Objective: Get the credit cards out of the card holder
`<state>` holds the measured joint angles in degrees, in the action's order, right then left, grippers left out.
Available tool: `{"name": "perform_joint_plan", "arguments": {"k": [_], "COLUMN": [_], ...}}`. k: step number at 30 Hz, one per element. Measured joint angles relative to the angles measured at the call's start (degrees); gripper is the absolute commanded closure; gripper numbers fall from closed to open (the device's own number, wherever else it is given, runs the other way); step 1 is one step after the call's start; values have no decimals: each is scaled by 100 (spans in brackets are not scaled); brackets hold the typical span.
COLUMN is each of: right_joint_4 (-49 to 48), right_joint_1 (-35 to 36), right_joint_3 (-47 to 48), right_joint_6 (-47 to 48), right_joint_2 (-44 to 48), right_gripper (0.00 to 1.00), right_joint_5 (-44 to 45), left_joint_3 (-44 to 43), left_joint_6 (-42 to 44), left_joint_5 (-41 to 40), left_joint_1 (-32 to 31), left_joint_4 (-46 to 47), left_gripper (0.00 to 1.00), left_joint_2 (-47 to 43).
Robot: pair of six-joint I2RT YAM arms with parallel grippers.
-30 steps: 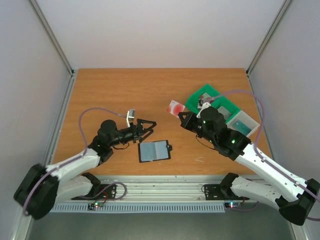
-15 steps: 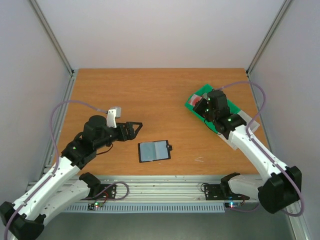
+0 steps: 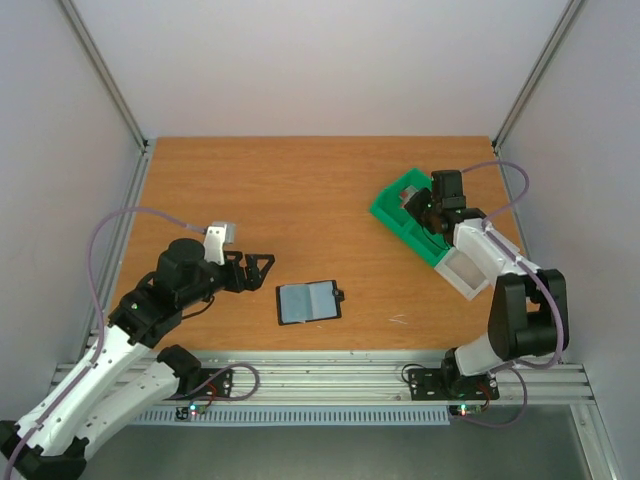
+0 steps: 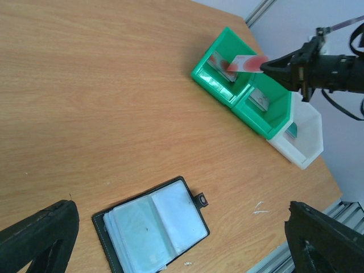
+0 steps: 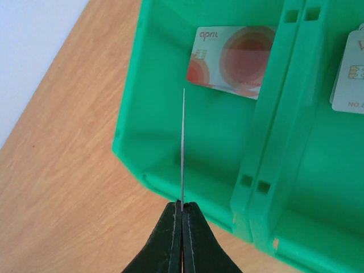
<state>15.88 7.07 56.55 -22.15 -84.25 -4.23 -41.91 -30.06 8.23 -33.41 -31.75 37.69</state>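
The card holder [image 3: 308, 302] lies open and flat on the table, blue-grey lining up; it also shows in the left wrist view [image 4: 151, 227]. My left gripper [image 3: 260, 270] is open and empty, to the left of the holder and above the table. My right gripper [image 5: 182, 206] is shut on a pale card with a red mark [image 4: 242, 62], which shows edge-on in the right wrist view [image 5: 183, 148]. It holds the card over the end compartment of the green tray [image 3: 392, 216]. A second pale card with red circles [image 5: 239, 60] lies in that compartment.
A white card [image 5: 350, 74] lies in the green tray's neighbouring compartment. A white bin [image 3: 468, 272] joins the tray on the near right, with something teal inside [image 4: 291, 132]. Grey walls stand on the left, right and back.
My right gripper has carried the pale card back and to the right, from above the table to over the green tray. My left arm has drawn back to the left, away from the holder.
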Motion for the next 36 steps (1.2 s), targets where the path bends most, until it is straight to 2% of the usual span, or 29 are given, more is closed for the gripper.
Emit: {"name": "perform_joint_plan", "arguments": {"k": [12,36], "right_joint_4": [-479,-868], "right_joint_1": [-483,-739], "right_joint_3": [348,793], "right_joint_6": [-4,-4], "right_joint_2": [-1141,-1814], "right_gripper": [99,99], "right_joint_5": [-483,-813], "left_joint_3": [61,101], "left_joint_6": [61,142], "left_joint_5": [-129,-227], "left_joint_1": [0,0], "left_joint_4": [-90,-153], "left_gripper": [1,1], "left_joint_2": [-94,-214]}}
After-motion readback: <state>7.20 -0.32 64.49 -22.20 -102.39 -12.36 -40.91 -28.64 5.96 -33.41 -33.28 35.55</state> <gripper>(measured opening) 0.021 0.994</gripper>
